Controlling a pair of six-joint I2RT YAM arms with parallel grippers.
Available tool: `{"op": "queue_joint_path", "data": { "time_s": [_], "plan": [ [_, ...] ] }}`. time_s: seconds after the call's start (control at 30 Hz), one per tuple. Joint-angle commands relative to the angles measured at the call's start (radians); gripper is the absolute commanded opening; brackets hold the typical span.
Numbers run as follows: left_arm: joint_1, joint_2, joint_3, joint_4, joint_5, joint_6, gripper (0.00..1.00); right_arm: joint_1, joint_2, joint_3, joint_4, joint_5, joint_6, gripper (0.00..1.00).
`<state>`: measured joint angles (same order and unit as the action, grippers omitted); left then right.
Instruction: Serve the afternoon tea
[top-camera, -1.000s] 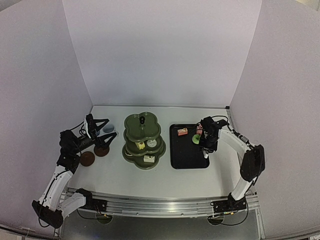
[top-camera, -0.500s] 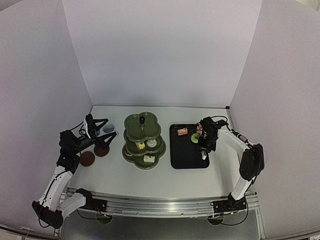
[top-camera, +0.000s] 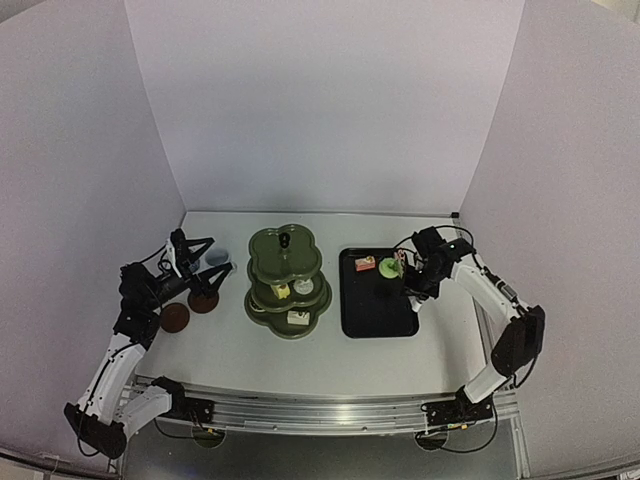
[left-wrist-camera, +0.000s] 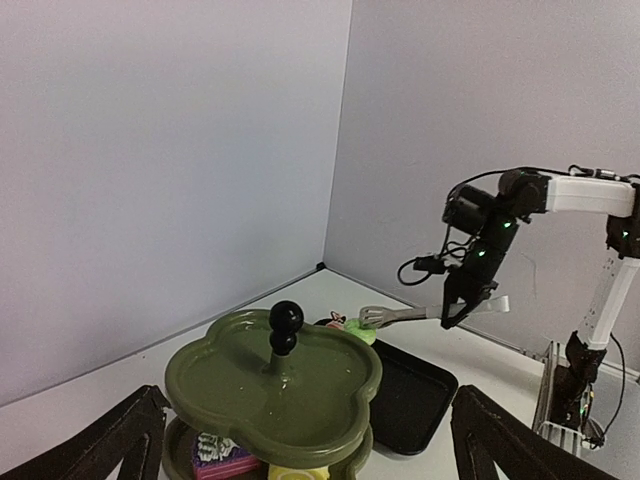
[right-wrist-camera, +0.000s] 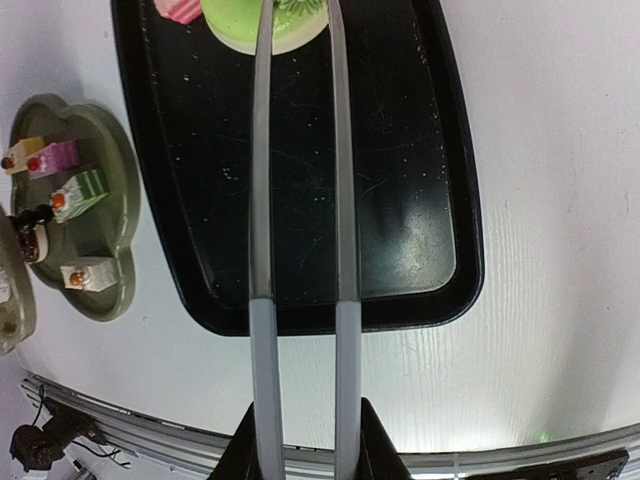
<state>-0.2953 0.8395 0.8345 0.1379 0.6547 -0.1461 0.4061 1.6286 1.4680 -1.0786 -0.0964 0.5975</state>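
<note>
Green doughnut (top-camera: 388, 268) now shows whole on the black tray (top-camera: 375, 315), right of the stand (top-camera: 270, 252); a second ago the right wrist covered part of it. Since then the right arm's elbow has swung farther out from the stand and its wrist has drawn back toward the rear wall. The left arm has not shifted that we can see.

We see a white worktop (top-camera: 230, 355) closed in by pale walls (top-camera: 320, 110) on three sides, with a metal rail (top-camera: 320, 410) along its near edge.

The right tool (right-wrist-camera: 305, 440) is clamped narrow on the metal tongs (right-wrist-camera: 262, 200), whose two blades reach across the tray and over the doughnut. Their tips run out of the wrist view, so we cannot tell whether they pinch it. A pink cake (top-camera: 365, 264) lies just beside the doughnut, on the stand's side of it.

Left of the stand, the left tool (top-camera: 220, 255) is spread wide and holds nothing. A bluish cup (top-camera: 215, 260) seems to sit between its fingertips, though the view is too small to show contact. Two brown coasters (top-camera: 203, 301) lie nearer the rail. Small cakes (right-wrist-camera: 80, 190) rest on the stand's lower tiers, and its top tier is bare around the black knob (left-wrist-camera: 286, 318).
</note>
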Motion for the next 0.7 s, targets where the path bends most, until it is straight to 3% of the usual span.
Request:
{"op": "queue_joint_path", "data": {
  "time_s": [0.0,0.17,0.4,0.67],
  "plan": [
    [0.002,-0.022,-0.036,-0.001,-0.19,0.024,1.0,0.0,-0.102,0.099,-0.054,0.026,-0.021,0.0],
    [0.002,-0.035,-0.087,-0.055,-0.452,0.004,1.0,0.026,-0.079,0.32,-0.076,0.062,-0.05,0.0],
    [0.002,-0.107,-0.179,-0.135,-0.439,0.011,0.99,0.214,0.112,0.703,-0.078,0.117,-0.167,0.0],
    [0.002,-0.152,-0.216,-0.214,-0.465,0.03,0.99,0.369,0.254,0.819,-0.077,0.104,-0.288,0.0]
  ]
}}
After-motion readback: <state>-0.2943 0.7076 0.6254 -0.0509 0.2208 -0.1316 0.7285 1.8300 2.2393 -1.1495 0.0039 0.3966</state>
